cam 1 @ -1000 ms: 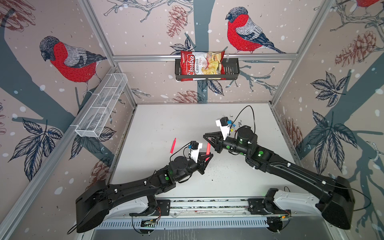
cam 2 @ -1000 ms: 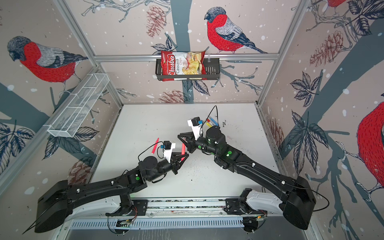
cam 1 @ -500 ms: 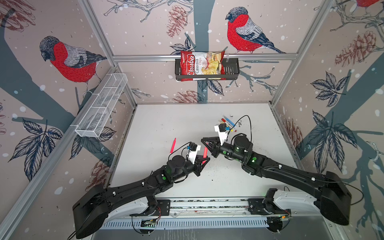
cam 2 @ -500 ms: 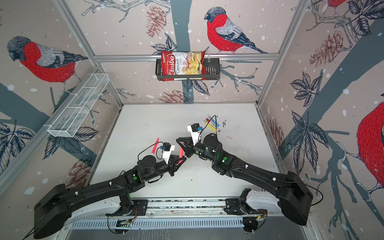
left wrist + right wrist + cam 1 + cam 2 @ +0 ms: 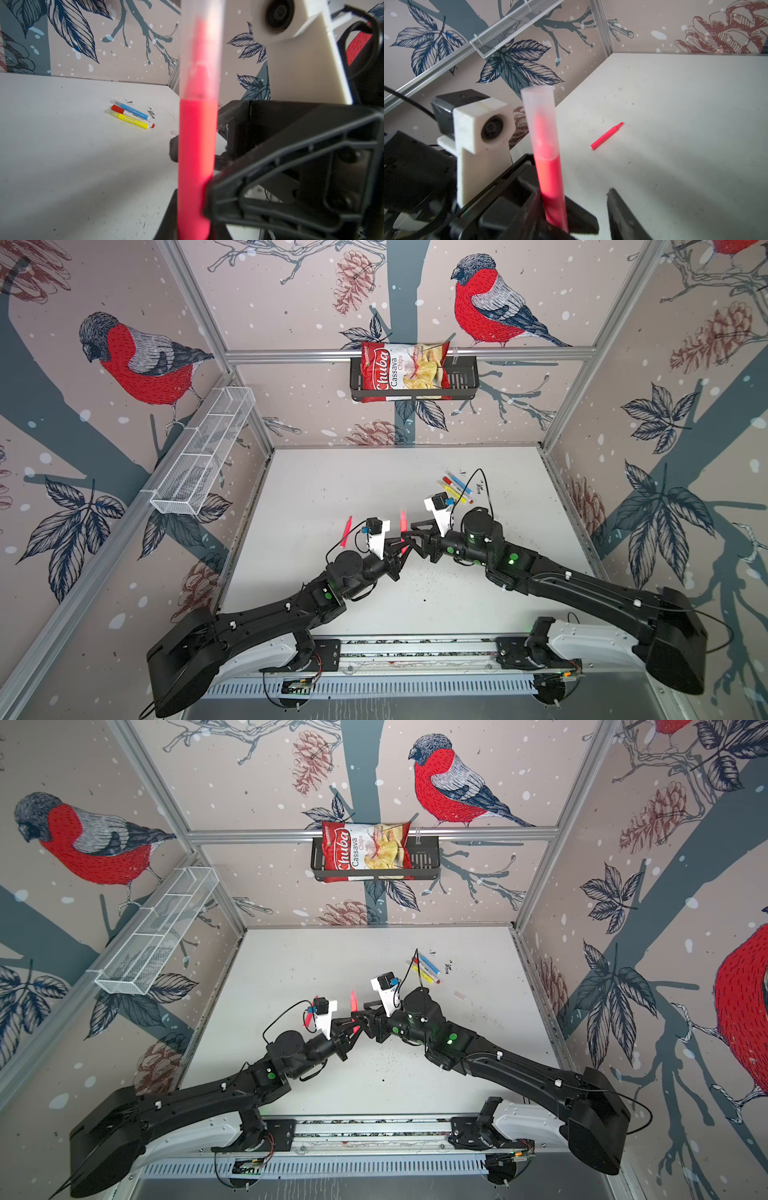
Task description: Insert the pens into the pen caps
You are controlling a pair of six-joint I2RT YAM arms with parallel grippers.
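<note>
A neon pink pen point(image 5: 402, 526) point(image 5: 353, 1002) stands upright in my left gripper point(image 5: 400, 546) point(image 5: 193, 218), which is shut on its lower barrel point(image 5: 195, 158). A translucent pen cap point(image 5: 200, 52) point(image 5: 542, 116) sits over its tip. My right gripper point(image 5: 410, 536) point(image 5: 574, 193) is open around the same pen point(image 5: 550, 176); one finger is close beside it and the other finger point(image 5: 623, 212) stands apart. A second pink pen point(image 5: 345, 531) point(image 5: 607, 136) lies uncapped on the table. The blue point(image 5: 133, 109), red-ended white point(image 5: 128, 113) and yellow point(image 5: 131, 120) pens lie together at the back right point(image 5: 455, 489).
A loose translucent cap point(image 5: 459, 995) lies on the white table point(image 5: 332, 489), right of the right arm. A white mesh tray point(image 5: 203, 456) hangs on the left wall. A black wall basket point(image 5: 457, 385) at the back holds a chips bag point(image 5: 399, 373).
Both grippers drew closer together and the right one went lower. The right gripper, earlier shut near the pen's tip, now has its jaws open, and the cap stays on the pen.
</note>
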